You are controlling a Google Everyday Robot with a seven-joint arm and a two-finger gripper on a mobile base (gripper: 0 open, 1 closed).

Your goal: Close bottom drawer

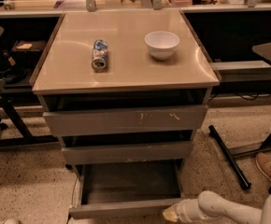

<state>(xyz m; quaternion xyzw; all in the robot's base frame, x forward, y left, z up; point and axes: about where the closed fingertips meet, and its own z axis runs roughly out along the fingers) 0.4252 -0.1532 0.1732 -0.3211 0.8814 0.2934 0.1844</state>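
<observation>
1. My gripper (173, 213) is low at the near edge of the scene. My white arm (219, 208) reaches in behind it from the near right.
2. Only the gripper's yellowish tip shows, so I cannot tell whether it is spread apart or closed together.
3. The bottom drawer (119, 210) is the lowest of the cabinet's three. It is pulled well out toward me, and its shallow grey tray is bare and exposed.
4. Its flat front runs left to right, so the long axis lies across the scene. It slides from near to far.
5. The next move turns on one relation. My gripper is at the right end of that front panel, touching it or just beside it; I cannot say which. The cabinet body lies straight beyond, on the far side. I judge the push should go directly away from me, square to the front.
6. I am off-centre, toward the right end. A shove from there could skew the drawer on its runners, so shifting left toward the middle of the front looks wiser.
7. The middle drawer (126, 152) and the scratched top drawer (126, 120) sit above my line of push. The can (99, 55) and the bowl (162, 44) rest on the cabinet top, well apart from my gripper.
</observation>
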